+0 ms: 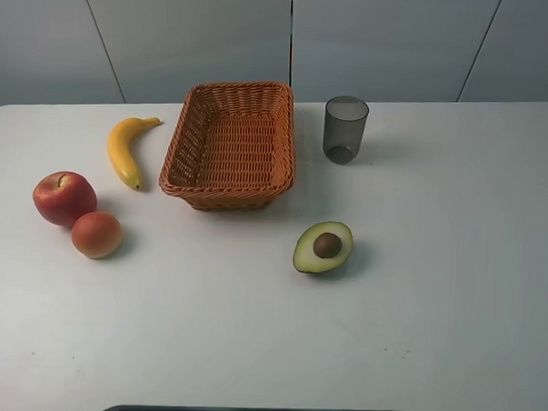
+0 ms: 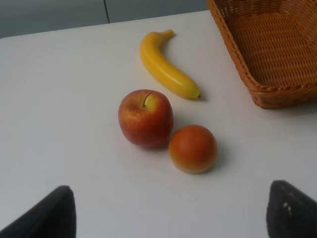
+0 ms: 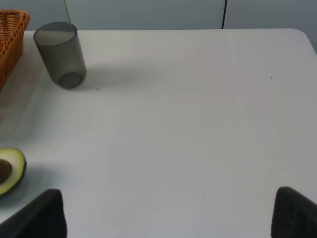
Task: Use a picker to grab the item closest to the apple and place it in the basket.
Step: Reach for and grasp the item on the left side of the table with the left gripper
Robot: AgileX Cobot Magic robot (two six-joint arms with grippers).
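i see both hands only through their wrist cameras. the left hand (image 2: 168, 218) is spread wide with nothing between its dark fingertips (image 2: 47, 215), and it hovers over the white table (image 1: 435, 267) just short of the fruit. the right hand (image 3: 163, 213) is also wide open and empty, above bare table.

from the high camera, the apple (image 1: 64, 197) sits at the table's 9 o'clock side. the peach (image 1: 96, 234) lies at the apple's 4 o'clock, pressed right up against it, which makes it the nearest item. the banana (image 1: 126, 149) lies at the apple's 1 o'clock, a little apart from it. the basket (image 1: 188, 143) stands empty toward the table's 12 o'clock, at the banana's 3 o'clock. a grey cup (image 1: 346, 129) stands upright at the basket's 3 o'clock. an avocado (image 1: 324, 247) half, pit up, lies at the basket's 5 o'clock.
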